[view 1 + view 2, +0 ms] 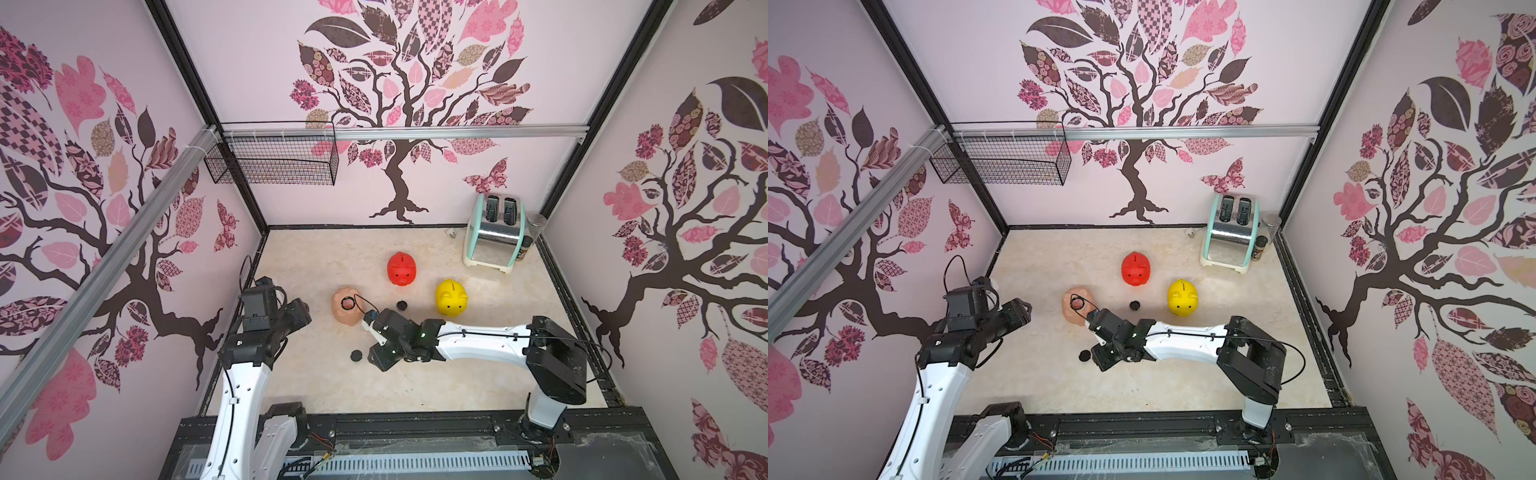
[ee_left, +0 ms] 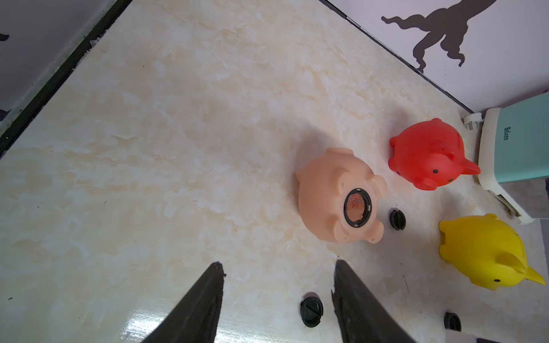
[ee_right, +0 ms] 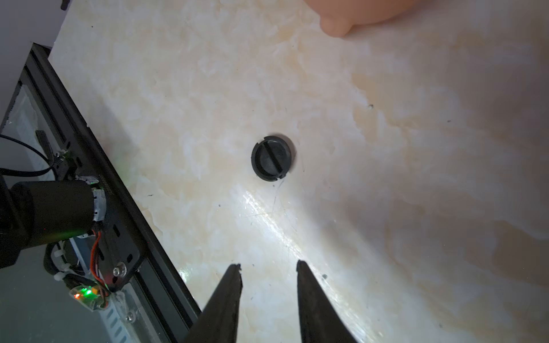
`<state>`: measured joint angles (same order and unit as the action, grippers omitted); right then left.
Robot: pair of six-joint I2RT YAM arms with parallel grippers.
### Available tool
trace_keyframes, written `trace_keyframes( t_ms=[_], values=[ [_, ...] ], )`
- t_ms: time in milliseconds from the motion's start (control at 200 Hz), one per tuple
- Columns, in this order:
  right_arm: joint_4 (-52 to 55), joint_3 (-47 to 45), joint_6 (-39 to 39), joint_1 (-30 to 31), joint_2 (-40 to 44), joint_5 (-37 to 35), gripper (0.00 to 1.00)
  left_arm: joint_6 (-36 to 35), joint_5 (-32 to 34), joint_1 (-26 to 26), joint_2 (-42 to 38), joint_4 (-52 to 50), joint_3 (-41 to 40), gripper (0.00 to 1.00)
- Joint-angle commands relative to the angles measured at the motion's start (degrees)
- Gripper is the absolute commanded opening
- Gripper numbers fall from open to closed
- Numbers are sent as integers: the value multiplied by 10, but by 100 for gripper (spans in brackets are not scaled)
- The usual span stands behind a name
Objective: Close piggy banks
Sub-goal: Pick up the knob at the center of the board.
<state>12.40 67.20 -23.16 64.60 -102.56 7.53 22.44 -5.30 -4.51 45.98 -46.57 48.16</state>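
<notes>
Three piggy banks sit mid-table in both top views. The peach-pink one (image 1: 348, 306) (image 2: 338, 196) lies belly-up with its round hole uncovered. The red one (image 1: 402, 269) and the yellow one (image 1: 451, 297) stand upright behind and to its right. My left gripper (image 1: 306, 311) (image 2: 277, 265) hovers open just left of the peach pig, holding nothing. My right gripper (image 1: 374, 359) (image 3: 269, 264) is open by a narrow gap and empty. It points at a black plug (image 1: 356, 355) (image 3: 271, 157) lying on the table.
A second black plug (image 1: 401, 306) lies between the peach and yellow pigs, and a third plug (image 2: 452, 321) shows in the left wrist view. A mint toaster (image 1: 494, 230) and a jar (image 1: 534, 232) stand at the back right. A wire basket (image 1: 272, 160) hangs on the back wall.
</notes>
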Motion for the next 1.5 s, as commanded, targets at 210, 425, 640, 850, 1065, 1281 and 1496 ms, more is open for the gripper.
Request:
trace_keyframes(
  t_ms=[210,425,640,850,1065,1281,1496],
  values=[
    [5,71,110,5,-63,1,28,6,51,1,-30,1,1,61],
    [40,118,147,8,-108,-15,27,6,55,1,-40,3,0,61],
    [63,158,159,9,-140,-24,26,7,58,1,-44,3,-1,60],
    [74,184,164,10,-163,-21,26,7,58,1,-44,3,-1,60],
    [86,206,167,11,-180,-17,24,7,60,1,-45,3,0,60],
    [90,211,167,11,-192,-16,24,7,62,1,-49,3,-1,60],
    [91,213,167,11,-204,-18,24,6,61,1,-48,4,-1,60]
  ],
)
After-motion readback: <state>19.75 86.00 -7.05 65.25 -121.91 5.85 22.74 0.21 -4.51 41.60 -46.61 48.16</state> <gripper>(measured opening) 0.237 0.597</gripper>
